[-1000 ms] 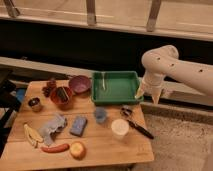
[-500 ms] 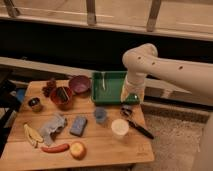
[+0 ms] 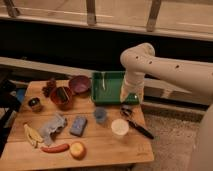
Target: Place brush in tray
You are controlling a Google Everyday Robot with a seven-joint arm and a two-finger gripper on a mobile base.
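The black long-handled brush (image 3: pixel 136 123) lies on the wooden table near its right edge. Its head is toward the tray and its handle points to the front right. The green tray (image 3: pixel 114 94) sits at the back of the table, with a small pale utensil (image 3: pixel 103 80) inside it. My gripper (image 3: pixel 128 98) hangs from the white arm over the tray's right front corner, high above the brush head. It holds nothing that I can see.
A maroon bowl (image 3: pixel 80 83) and an orange bowl (image 3: pixel 62 96) stand left of the tray. A blue cup (image 3: pixel 100 115) and a white cup (image 3: pixel 120 128) stand close to the brush. A sponge (image 3: pixel 78 125), cloth (image 3: pixel 52 125), banana (image 3: pixel 32 135) and apple (image 3: pixel 77 150) lie at the front left.
The arm has swung left from beyond the table's right edge to over the tray's right front corner. The brush has not moved.
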